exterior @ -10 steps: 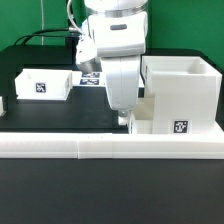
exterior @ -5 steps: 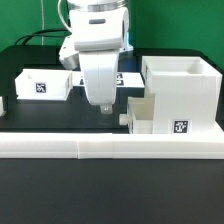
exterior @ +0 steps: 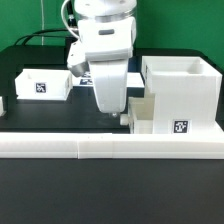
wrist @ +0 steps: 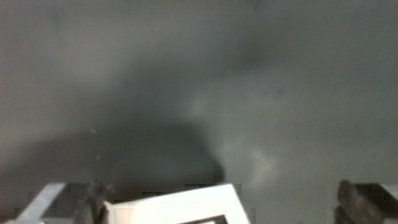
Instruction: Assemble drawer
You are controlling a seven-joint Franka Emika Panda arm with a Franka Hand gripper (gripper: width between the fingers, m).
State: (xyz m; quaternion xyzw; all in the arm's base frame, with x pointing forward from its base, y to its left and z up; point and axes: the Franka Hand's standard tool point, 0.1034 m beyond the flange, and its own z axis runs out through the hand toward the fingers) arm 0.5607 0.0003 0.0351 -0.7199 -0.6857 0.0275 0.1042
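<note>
The drawer's large white casing (exterior: 181, 88) stands at the exterior view's right, with a tag low on its front. A smaller white tray (exterior: 152, 115) sits against the casing's lower left, its knob (exterior: 125, 120) pointing left. A second tray (exterior: 44, 84) with a tag lies at the left. My gripper (exterior: 112, 112) hangs just left of the knobbed tray, close to the knob. In the wrist view my gripper (wrist: 215, 200) is open. A white tagged corner (wrist: 169, 208) lies between the fingers (wrist: 61, 203), nearer one of them.
A long low white border wall (exterior: 100, 148) runs along the table's front. The marker board (exterior: 84, 78) lies behind the arm, mostly hidden. Black cables run at the back left. The black table (exterior: 40, 112) lies between the left tray and the arm.
The arm swung left and up half a second ago. It has now come back right and lower, toward the knobbed tray. The drawer parts have not moved.
</note>
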